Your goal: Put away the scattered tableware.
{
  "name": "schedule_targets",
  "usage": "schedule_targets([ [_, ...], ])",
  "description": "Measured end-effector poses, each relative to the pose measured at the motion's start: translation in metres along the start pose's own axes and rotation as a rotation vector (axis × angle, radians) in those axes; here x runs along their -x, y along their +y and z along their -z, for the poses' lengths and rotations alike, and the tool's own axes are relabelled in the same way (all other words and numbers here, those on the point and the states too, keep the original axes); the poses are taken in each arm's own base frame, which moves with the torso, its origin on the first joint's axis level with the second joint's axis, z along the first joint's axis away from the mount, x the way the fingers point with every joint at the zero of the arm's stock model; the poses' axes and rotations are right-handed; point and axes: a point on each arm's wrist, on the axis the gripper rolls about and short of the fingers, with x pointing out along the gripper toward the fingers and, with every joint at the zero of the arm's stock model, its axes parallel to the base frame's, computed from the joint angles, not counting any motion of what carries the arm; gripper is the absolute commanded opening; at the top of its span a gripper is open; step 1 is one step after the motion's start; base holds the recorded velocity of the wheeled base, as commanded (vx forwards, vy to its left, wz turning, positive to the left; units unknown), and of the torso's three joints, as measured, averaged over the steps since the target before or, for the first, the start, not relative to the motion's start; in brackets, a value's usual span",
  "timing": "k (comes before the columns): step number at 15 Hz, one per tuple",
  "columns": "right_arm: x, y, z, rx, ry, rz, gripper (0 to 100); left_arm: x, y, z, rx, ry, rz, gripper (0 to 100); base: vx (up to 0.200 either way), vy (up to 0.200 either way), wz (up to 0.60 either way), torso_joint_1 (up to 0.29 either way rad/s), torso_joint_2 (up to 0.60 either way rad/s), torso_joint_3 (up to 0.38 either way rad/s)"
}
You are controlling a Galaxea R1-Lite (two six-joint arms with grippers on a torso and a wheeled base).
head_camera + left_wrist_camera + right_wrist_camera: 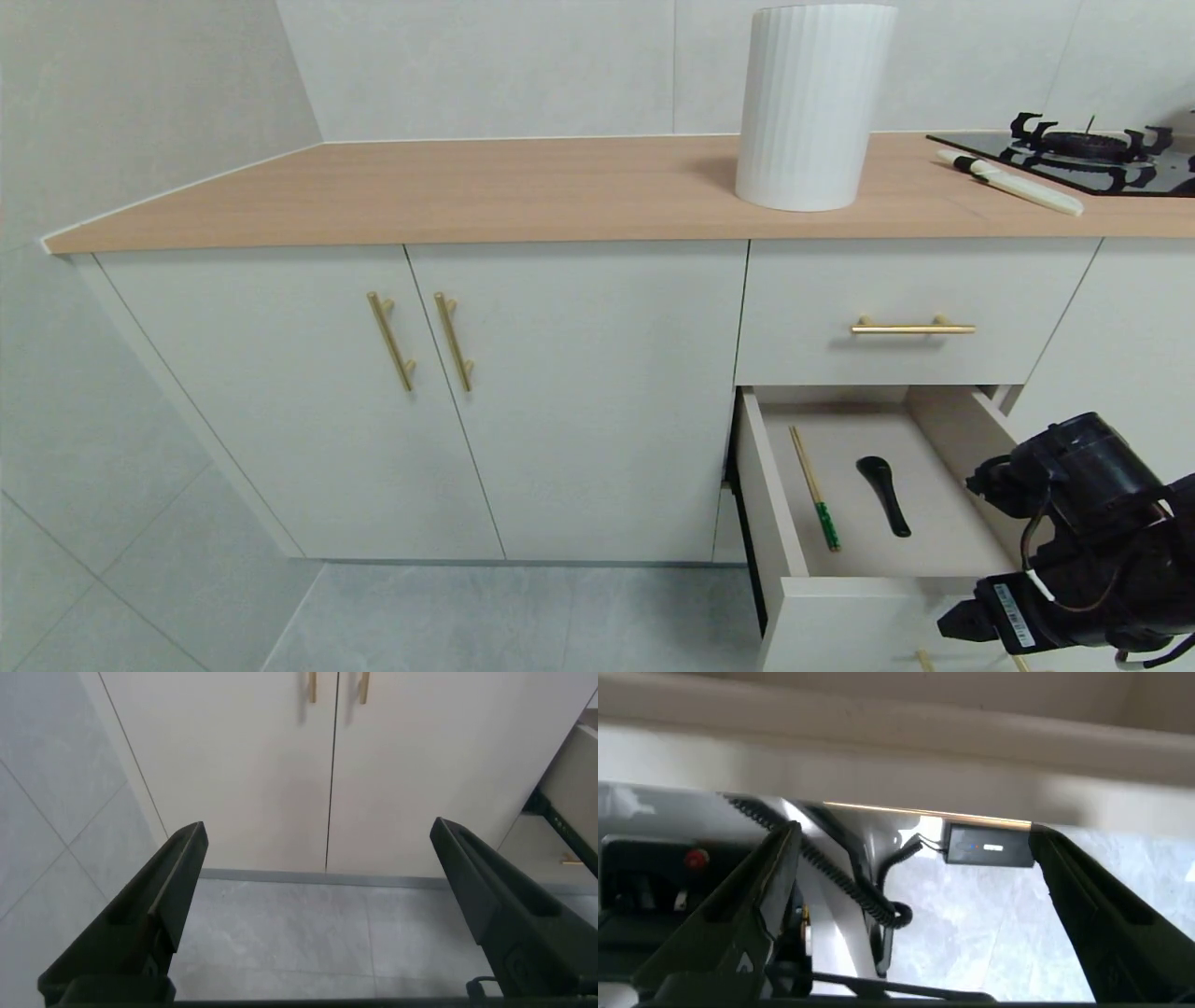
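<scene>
Down low, the right end effector (915,840) sits by the open drawer's (770,485) front, fingers spread wide, gripping nothing. The left end effector (318,835) is equally agape and empty, facing the cupboard doors (234,775). Chopsticks (814,487) and black spoon (884,493) lie inside the drawer, apart. Likely next: fetch the pale utensil (1013,183) from the surface (467,191), gripping it mid-length.
</scene>
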Motion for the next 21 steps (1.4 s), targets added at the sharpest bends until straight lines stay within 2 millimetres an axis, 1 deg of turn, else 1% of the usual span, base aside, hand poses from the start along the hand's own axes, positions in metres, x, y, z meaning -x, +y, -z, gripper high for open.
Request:
schedule_targets([
  [5, -0.011, 0.002, -0.008, -0.033, -0.143, 0.003, 100, 0.000, 0.000, 0.000, 0.000, 0.000, -0.001, 100, 0.000, 0.000, 0.00, 0.000, 0.00, 0.000],
  [8, -0.020, 0.003, -0.012, -0.042, -0.174, 0.029, 100, 0.000, 0.000, 0.000, 0.000, 0.000, 0.000, 100, 0.000, 0.000, 0.00, 0.000, 0.00, 0.000],
  [10, -0.029, 0.002, -0.019, -0.065, -0.211, 0.039, 100, 0.000, 0.000, 0.000, 0.000, 0.000, 0.000, 100, 0.000, 0.000, 0.00, 0.000, 0.00, 0.000],
  [12, -0.037, 0.001, -0.031, -0.088, -0.290, 0.034, 100, 0.000, 0.000, 0.000, 0.000, 0.000, 0.000, 100, 0.000, 0.000, 0.00, 0.000, 0.00, 0.000],
  [17, -0.061, 0.003, -0.045, -0.112, -0.377, 0.038, 100, 0.000, 0.000, 0.000, 0.000, 0.000, 0.000, 100, 0.000, 0.000, 0.00, 0.000, 0.00, 0.000],
  [21, -0.081, 0.003, -0.062, -0.144, -0.520, 0.041, 100, 0.000, 0.000, 0.000, 0.000, 0.000, 0.000, 100, 0.000, 0.000, 0.00, 0.000, 0.00, 0.000],
])
